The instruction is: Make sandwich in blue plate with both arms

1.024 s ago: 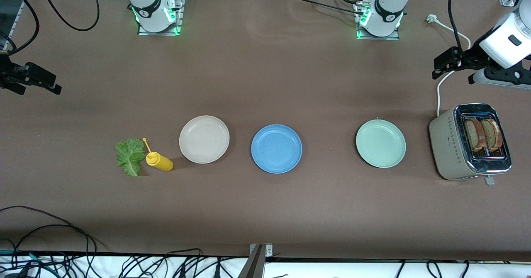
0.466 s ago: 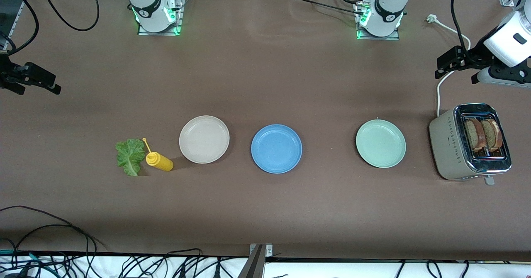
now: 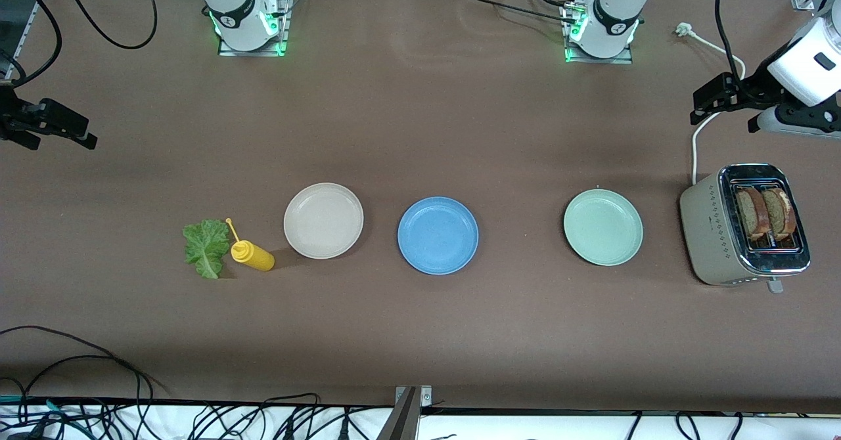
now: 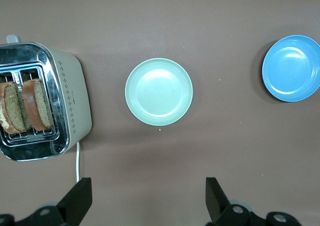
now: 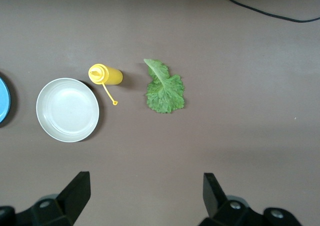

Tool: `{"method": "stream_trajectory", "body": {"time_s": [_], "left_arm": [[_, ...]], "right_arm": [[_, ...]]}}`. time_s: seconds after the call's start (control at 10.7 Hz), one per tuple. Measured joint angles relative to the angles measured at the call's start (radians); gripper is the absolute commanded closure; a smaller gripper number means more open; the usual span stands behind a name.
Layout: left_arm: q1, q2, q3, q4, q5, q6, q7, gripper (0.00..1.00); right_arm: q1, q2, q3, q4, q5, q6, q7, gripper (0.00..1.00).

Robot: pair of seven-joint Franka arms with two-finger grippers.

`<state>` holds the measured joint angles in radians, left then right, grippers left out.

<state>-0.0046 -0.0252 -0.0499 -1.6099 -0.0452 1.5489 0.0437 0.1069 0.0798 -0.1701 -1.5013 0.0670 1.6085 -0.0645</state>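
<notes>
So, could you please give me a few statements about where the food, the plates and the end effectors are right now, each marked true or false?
1. Both bread slices stand in the toaster. True.
2. The lettuce leaf lies on the blue plate. False: it lies on the table beside the yellow squeeze bottle, and the blue plate holds nothing.
3. The blue plate sits between the beige plate and the pale green plate. True.
4. The left end effector grips a bread slice. False: it is open and holds nothing.
5. The right end effector is shut on the squeeze bottle. False: it is open, at the table's edge.
</notes>
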Motion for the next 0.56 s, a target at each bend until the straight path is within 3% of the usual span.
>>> {"method": "stream_trajectory", "body": {"time_s": [0.56], "left_arm": [[0.000, -0.003, 0.008, 0.003, 0.000, -0.047, 0.000, 0.00]], "right_arm": [[0.000, 0.002, 0.000, 0.000, 0.000, -0.004, 0.000, 0.00]]}}
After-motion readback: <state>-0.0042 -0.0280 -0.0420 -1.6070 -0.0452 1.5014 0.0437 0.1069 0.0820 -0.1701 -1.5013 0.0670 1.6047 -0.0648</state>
